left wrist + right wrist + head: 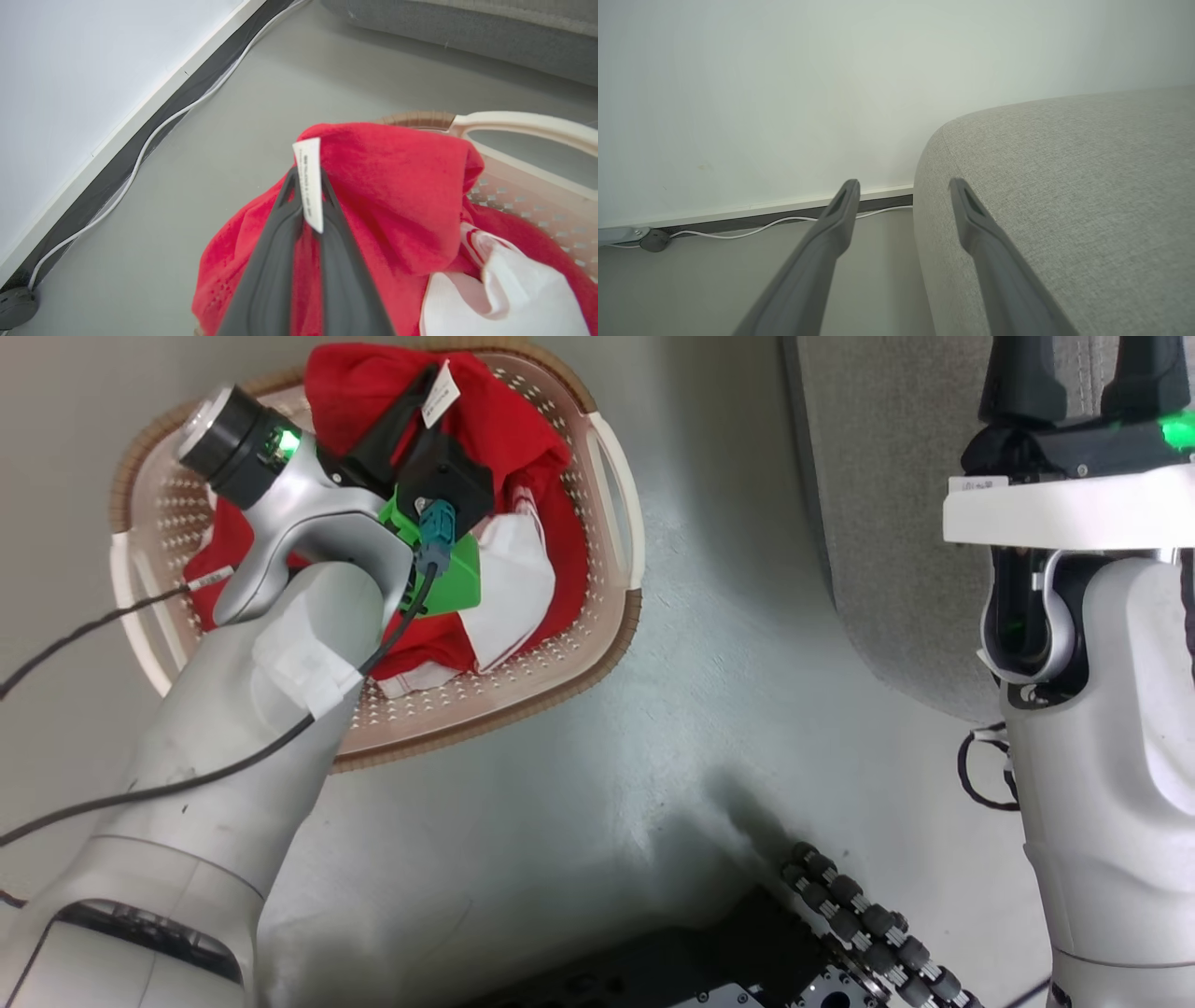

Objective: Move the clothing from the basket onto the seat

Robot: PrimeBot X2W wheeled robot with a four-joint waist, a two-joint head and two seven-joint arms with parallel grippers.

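The clothing point(523, 439) lies in the basket point(569, 658), red folds heaped toward its far rim, with a white panel point(509, 583) showing nearer the right-hand handle. One fold stands up over that far rim, and that is the fold I have. My left gripper point(307, 175) has its jaws pressed together on the red fabric, the small white label point(310, 186) caught upright between the tips. The rest of the cloth hangs from that pinch or rests on the basket floor. I cannot tell where one garment ends and the other begins.

The basket stands on the grey floor point(709, 709). The seat point(887, 523) is off to my right, apart from the basket, with bare floor between. My right gripper point(903, 184) hangs beside the seat's rounded corner, jaws spread wide and holding nothing.

As I judge it, this is the grasp of a garment, with nothing on the seat yet. The next move calls for a lift high enough that the trailing cloth clears the rim, then a carry rightward over the cushion before I let go. The second garment may drag along.
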